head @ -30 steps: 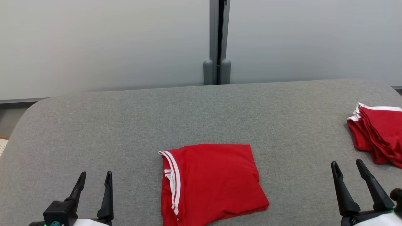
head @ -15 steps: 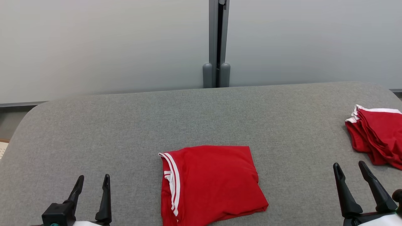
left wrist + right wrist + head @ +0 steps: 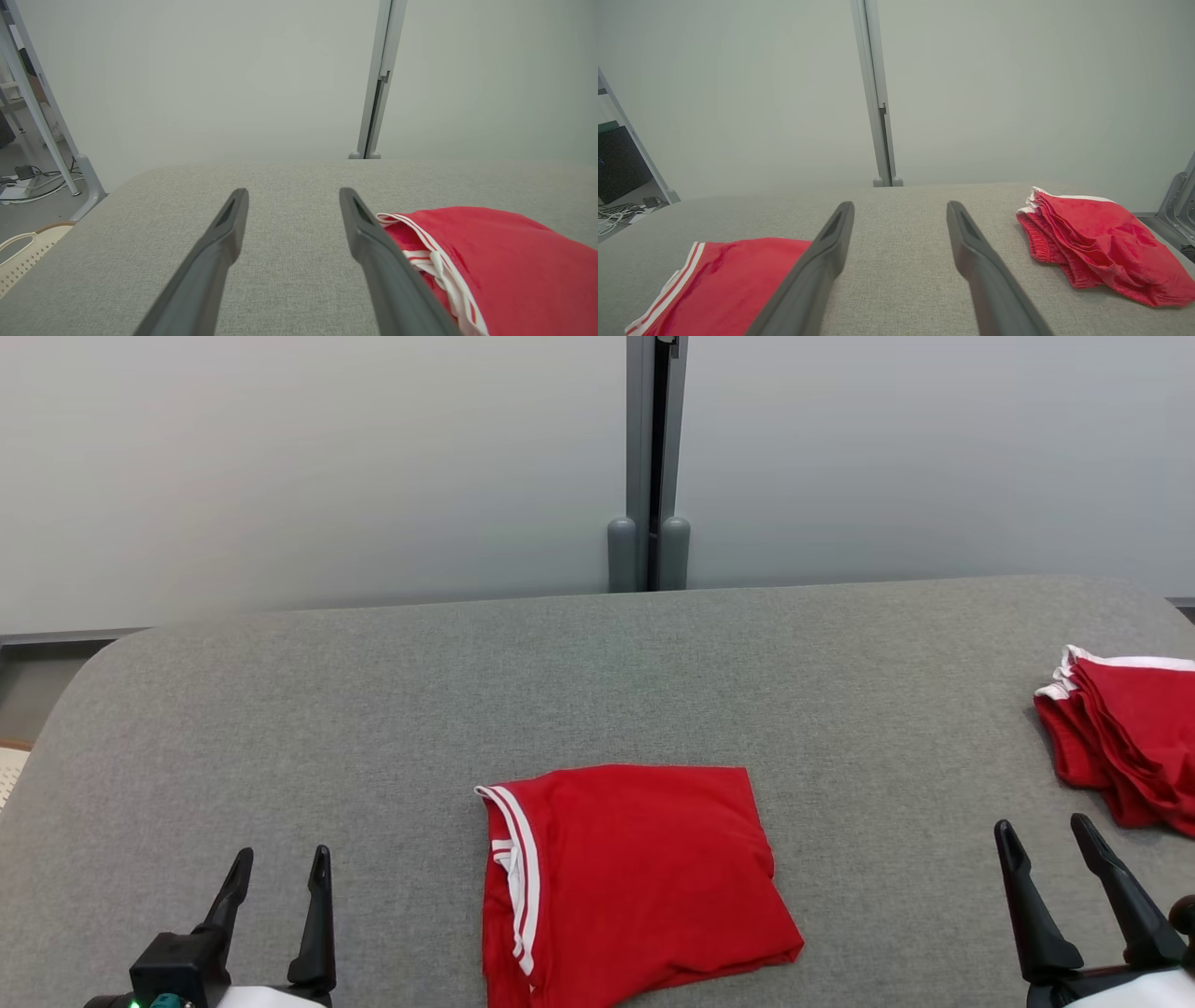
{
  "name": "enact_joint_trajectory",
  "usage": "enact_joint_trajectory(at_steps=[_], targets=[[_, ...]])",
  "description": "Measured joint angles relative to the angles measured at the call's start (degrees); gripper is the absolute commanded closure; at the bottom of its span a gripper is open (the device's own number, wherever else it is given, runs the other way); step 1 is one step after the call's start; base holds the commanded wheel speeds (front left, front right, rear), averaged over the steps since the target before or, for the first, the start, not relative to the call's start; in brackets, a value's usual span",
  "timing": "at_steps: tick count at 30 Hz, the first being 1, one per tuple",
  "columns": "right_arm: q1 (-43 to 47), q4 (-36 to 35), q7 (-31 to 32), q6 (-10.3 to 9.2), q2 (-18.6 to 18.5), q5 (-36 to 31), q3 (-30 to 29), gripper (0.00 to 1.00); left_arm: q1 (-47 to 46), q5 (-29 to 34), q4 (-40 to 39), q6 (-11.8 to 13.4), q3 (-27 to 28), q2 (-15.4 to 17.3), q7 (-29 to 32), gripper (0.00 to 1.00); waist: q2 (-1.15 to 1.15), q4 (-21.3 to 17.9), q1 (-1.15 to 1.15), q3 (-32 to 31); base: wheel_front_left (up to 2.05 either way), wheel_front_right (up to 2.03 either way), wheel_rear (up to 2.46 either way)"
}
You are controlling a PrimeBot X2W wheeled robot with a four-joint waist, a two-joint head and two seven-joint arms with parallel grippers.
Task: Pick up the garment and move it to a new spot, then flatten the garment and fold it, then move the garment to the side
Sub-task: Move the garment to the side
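Looking down through the head camera, I see the garment point(image 3: 635, 877), red and folded into a rough square, lying flat on the grey padded table point(image 3: 597, 663). It sits near the front edge, about midway between my two arms, and nothing touches it. Its white-striped band runs down its left side, with a bit of white cord tucked against the stripes, and its lowest part runs off the bottom of that view. The left gripper point(image 3: 285, 851) hangs at the lower left over bare fabric, well apart from the garment, its two dark fingers spread with a clear gap and nothing between them. Along those fingers in the left wrist view, the striped edge of the garment point(image 3: 504, 261) lies just beside the right-hand finger, though I cannot tell whether the two touch. A pale perforated basket point(image 3: 23, 247) shows below the table's rounded corner, with some cables point(image 3: 28, 179) on the floor behind it. The right gripper point(image 3: 1041, 821) hangs at the lower right, its fingers likewise parted and empty. Just beyond it, at the table's right edge, lies a loose pile point(image 3: 1125, 747) of more red cloth with white trim, rumpled in layers and well apart from the folded garment. In the right wrist view the garment lies to the left of the fingers and the pile to the right, with bare table between. Behind the table stands a pale wall point(image 3: 280, 476), split by a grey post point(image 3: 649, 457).
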Motion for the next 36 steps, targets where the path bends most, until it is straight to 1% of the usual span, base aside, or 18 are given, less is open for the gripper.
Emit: enact_joint_trajectory(at_steps=[6, 10, 20, 24, 27, 28, 29, 30, 32, 36], targets=[[0.1, 0.3, 0.7, 0.0, -0.2, 0.0, -0.5, 0.0, -1.9, 0.0, -0.3, -0.1, -0.5, -0.2, -0.4, 0.0, 0.0, 1.3, 0.0, 1.1, 0.0, 0.0, 0.0], [-0.2, 2.7, 1.0, 0.0, -0.5, 0.3, 0.4, 0.0, -4.4, 0.2, -1.1, -0.3, -1.2, -0.8, -0.9, 0.0, 0.0, 2.9, 0.0, 2.9, 0.0, 0.0, 0.0], [-8.8, 14.9, -0.1, 0.0, -1.5, 3.8, 6.4, 0.0, -13.0, 0.9, -1.8, -1.9, -2.6, -4.7, -3.0, 0.0, 0.0, 9.3, 0.0, 10.5, 0.0, 0.0, 0.0], [-11.8, 19.2, 0.0, 0.0, -1.6, 4.4, 10.0, 0.0, -14.9, 1.3, -1.8, -2.6, -2.5, -6.3, -3.3, 0.0, 0.0, 11.8, 0.0, 14.0, 0.0, 0.0, 0.0], [-13.3, 22.4, 1.0, -0.01, -1.9, 4.4, 11.6, 0.0, -15.8, 1.7, -1.8, -2.8, -2.1, -7.2, -3.4, 0.0, 0.0, 13.2, 0.0, 16.4, 0.0, 0.0, 0.0], [-14.0, 23.0, 1.3, 0.0, -1.9, 4.5, 11.8, 0.5, -16.0, 2.1, -2.0, -3.0, -1.8, -7.4, -3.4, 0.0, 0.0, 13.6, 0.0, 17.1, 0.0, 0.0, 0.0], [-14.6, 23.4, 1.7, 0.0, -2.1, 4.6, 12.3, 0.77, -16.2, 2.4, -2.2, -3.1, -1.5, -7.6, -3.4, 0.0, 0.0, 13.8, 0.0, 17.7, 0.0, 0.0, 0.0], [-15.1, 23.7, 1.8, 0.0, -2.2, 4.6, 12.6, 1.0, -16.4, 2.8, -2.3, -3.3, -1.3, -7.8, -3.4, 0.0, 0.0, 14.0, 0.0, 18.2, 0.0, 0.0, 0.0], [-16.1, 23.8, 2.0, 0.0, -2.6, 5.0, 13.4, 1.0, -16.4, 3.5, -2.4, -3.5, -0.8, -7.9, -3.4, 0.0, 0.0, 14.1, 0.0, 19.1, 0.0, 0.0, 0.0], [-17.6, 24.1, 2.0, 0.07, -2.9, 4.8, 15.9, 1.0, -16.4, 4.5, -3.1, -4.0, 1.1, -8.2, -3.5, 0.0, 0.0, 12.1, 0.0, 19.4, 0.0, 0.0, 0.0]])
